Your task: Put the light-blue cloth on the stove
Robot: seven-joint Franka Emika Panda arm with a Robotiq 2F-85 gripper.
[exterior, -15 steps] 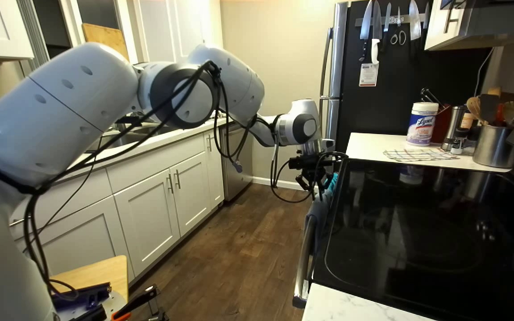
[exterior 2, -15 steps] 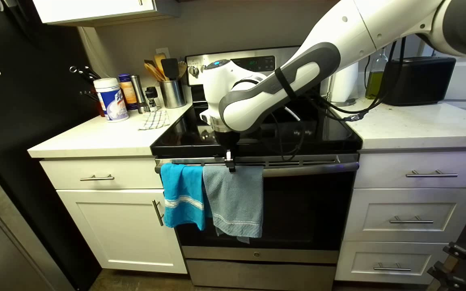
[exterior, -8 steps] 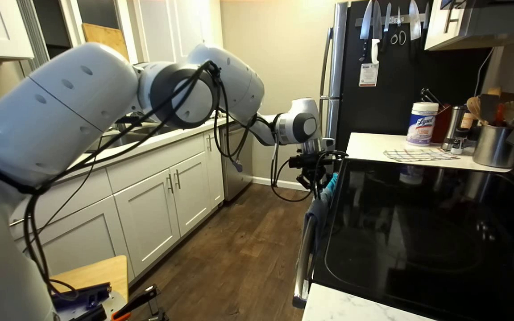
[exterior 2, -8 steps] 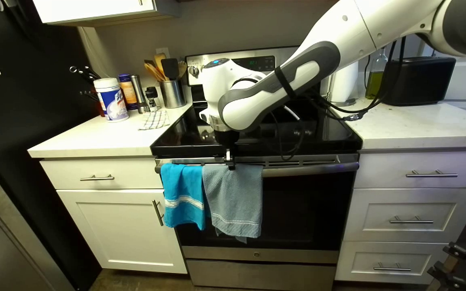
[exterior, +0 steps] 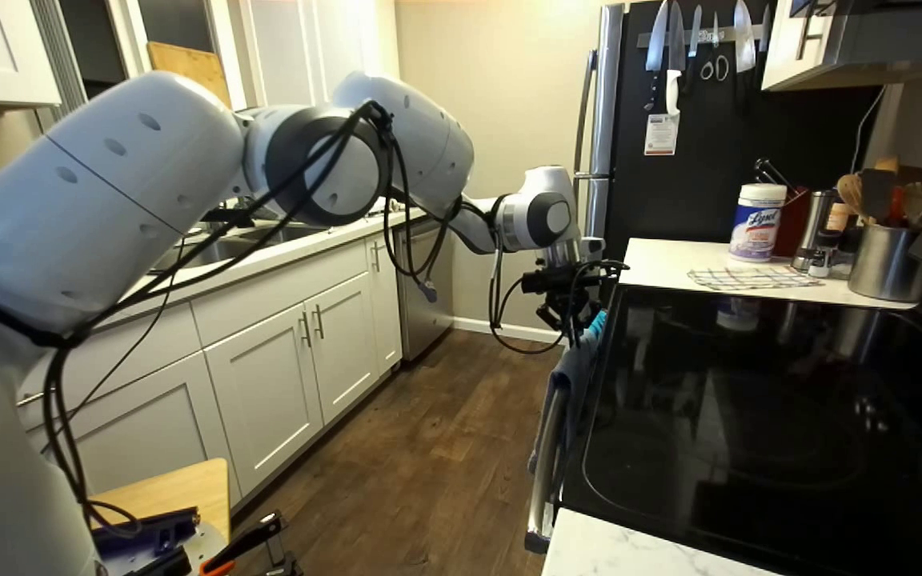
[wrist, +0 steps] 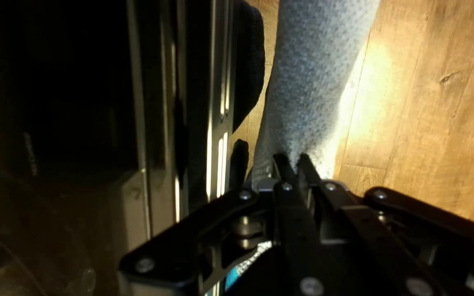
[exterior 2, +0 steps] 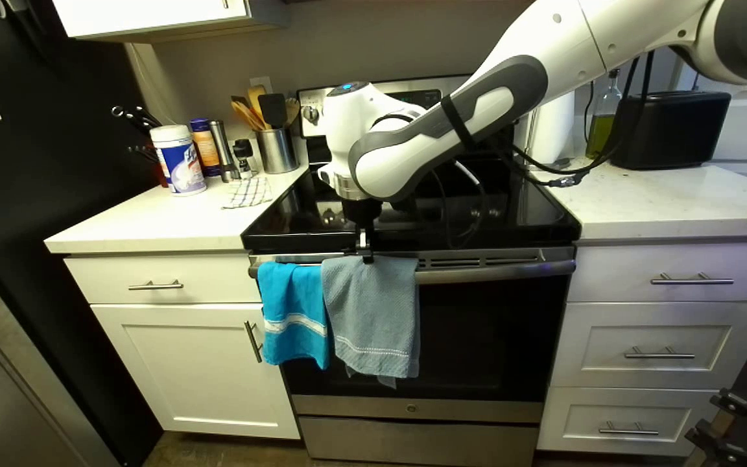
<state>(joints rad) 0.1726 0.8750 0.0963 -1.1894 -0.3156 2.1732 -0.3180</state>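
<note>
Light-blue rectangular fabric cloth (exterior 2: 373,318): expect soft, lightweight, limp; hold by top fold; pinched there in closed black metal claw (wrist: 294,161).

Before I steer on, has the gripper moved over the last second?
Yes, mostly upward: in an exterior view, the gripper sits higher against the fixed oven handle, and the light-blue cloth has risen with it.

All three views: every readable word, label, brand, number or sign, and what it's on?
"Lysol": white-lidded canister; its finer print is too small.
Knife strip: logo blurred, unreadable.
White card: print too small.
Blue-capped bottle: label unreadable.
Stove: round badge too small; control panel partly hidden, nothing legible.
Wrist view: no readable text.
</note>
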